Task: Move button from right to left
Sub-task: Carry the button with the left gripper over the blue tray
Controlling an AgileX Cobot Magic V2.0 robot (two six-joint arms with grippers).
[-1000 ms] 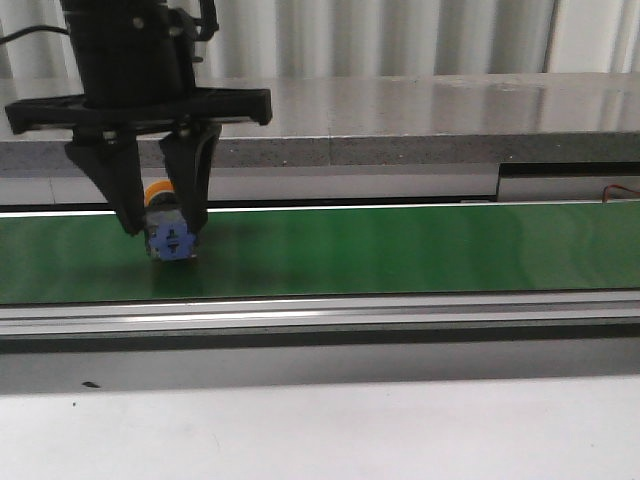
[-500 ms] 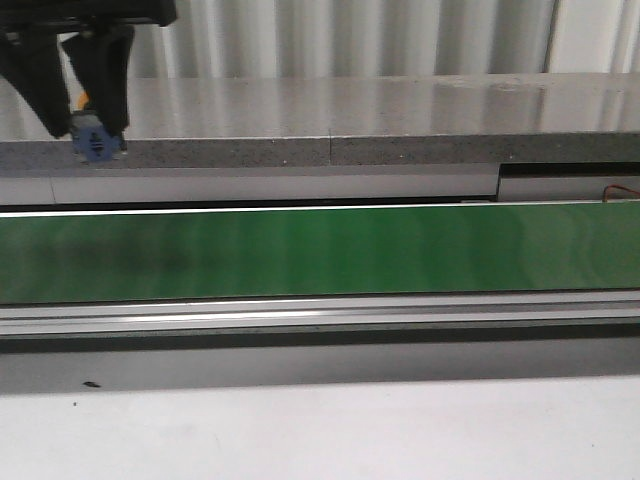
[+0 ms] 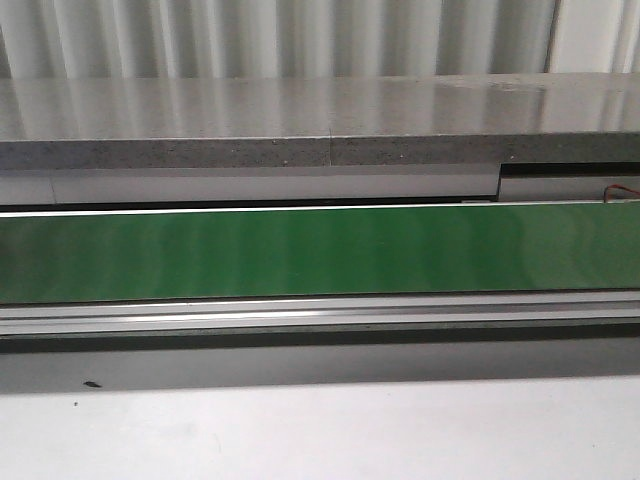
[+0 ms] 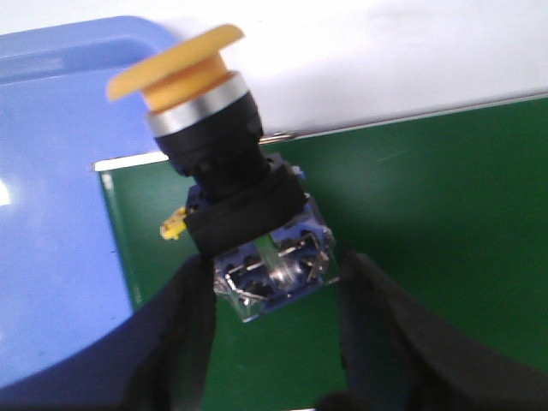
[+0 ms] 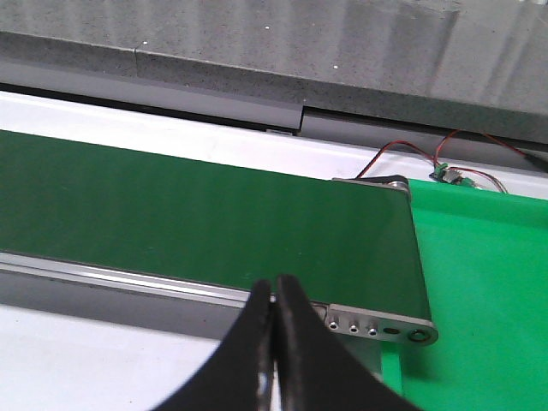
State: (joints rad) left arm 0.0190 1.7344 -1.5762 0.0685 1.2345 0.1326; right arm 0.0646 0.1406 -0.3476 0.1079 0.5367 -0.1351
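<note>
One button (image 4: 229, 184), one green conveyor belt (image 3: 320, 252), one blue tray (image 4: 60, 188), one green bin (image 5: 479, 282), two grippers. Neither arm shows in the front view, only the belt, the grey ledge (image 3: 320, 120) behind it and the white surface (image 3: 320, 430) in front of it. Left gripper (image 4: 276, 342) is seen from its wrist camera, raised over the belt's end where the belt meets the blue tray; jaws are clamped on the button's blue-grey rear block, one black finger (image 4: 184, 334) on each side of it. Button is tilted, yellow cap pointing away from the jaws, silver ring and black collar under the cap, metal terminals and a small green mark on the block. Button hangs clear of the belt, partly over the tray edge. Right gripper (image 5: 274, 342) hovers above the near rail of the belt, close to the belt's other end, jaws pressed together with nothing between them. Green bin lies just beside that belt end; thin red and black wires (image 5: 428, 154) run along the white strip behind the belt there.
</note>
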